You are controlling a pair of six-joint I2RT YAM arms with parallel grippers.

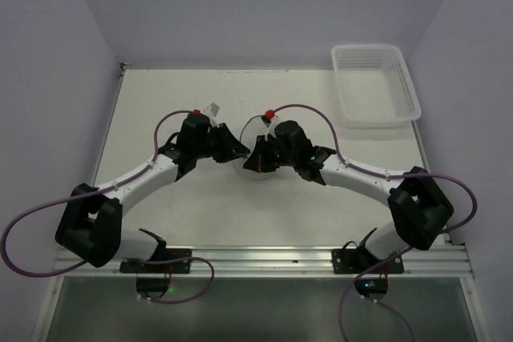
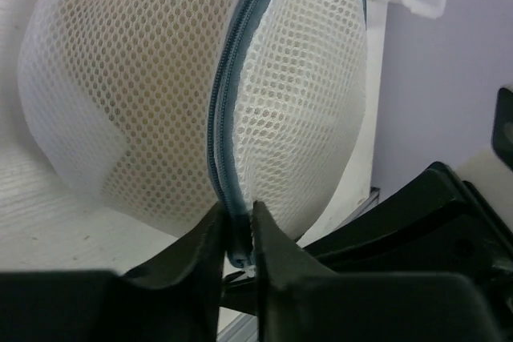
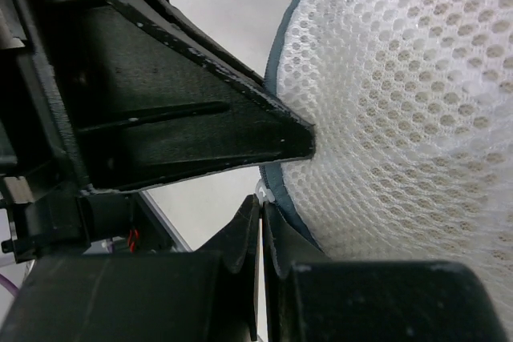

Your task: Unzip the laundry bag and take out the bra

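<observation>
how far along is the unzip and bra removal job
Early. Done: both tools have hold of the laundry bag. In hand: the left tool pinches the dark zipper seam, and the right tool is shut on the bag's rim. Left: the zipper looks closed, and no bra is out.

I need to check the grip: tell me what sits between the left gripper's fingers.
In the left wrist view, the laundry bag's dark zipper seam runs down between the left gripper's fingers, its lower end pinched there.

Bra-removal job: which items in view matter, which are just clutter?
In play: laundry bag; its grey zipper; left gripper, closed on the zipper seam; right gripper, pinching the bag's edge.
Idle: white plastic basket, far right corner.
</observation>
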